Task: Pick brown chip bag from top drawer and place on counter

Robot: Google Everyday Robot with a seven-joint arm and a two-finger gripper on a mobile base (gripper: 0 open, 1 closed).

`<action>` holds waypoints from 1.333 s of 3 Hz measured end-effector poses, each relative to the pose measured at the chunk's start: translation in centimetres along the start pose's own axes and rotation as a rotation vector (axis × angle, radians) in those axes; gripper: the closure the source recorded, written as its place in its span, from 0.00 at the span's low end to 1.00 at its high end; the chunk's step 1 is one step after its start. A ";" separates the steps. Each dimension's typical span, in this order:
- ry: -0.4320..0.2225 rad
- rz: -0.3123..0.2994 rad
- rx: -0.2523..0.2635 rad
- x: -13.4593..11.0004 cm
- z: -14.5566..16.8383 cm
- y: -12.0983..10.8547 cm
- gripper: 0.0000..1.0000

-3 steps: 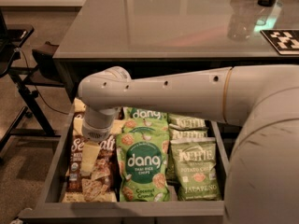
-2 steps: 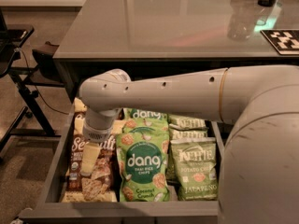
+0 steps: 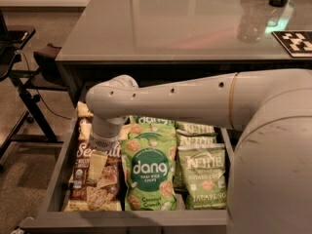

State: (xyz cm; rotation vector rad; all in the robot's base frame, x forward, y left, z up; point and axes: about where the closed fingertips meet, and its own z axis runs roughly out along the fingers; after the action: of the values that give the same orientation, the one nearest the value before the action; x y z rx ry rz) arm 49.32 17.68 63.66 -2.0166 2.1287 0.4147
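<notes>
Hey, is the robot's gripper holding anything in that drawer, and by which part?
It cannot be told. The gripper is low over the upper middle of the dark brown chip bag, at the left of the dark grey top drawer.

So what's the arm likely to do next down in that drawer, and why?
Probably close the claw on the brown chip bag. The claw hangs right over that bag at the left of the drawer, beside the green bag, and the bag lies flat there, not yet on the counter.
</notes>
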 end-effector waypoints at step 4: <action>0.000 0.000 0.000 -0.7 -2.0 0.2 1.00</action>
State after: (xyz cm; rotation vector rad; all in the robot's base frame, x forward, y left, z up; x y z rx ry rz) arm 49.30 17.68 65.80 -2.0165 2.1281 0.4150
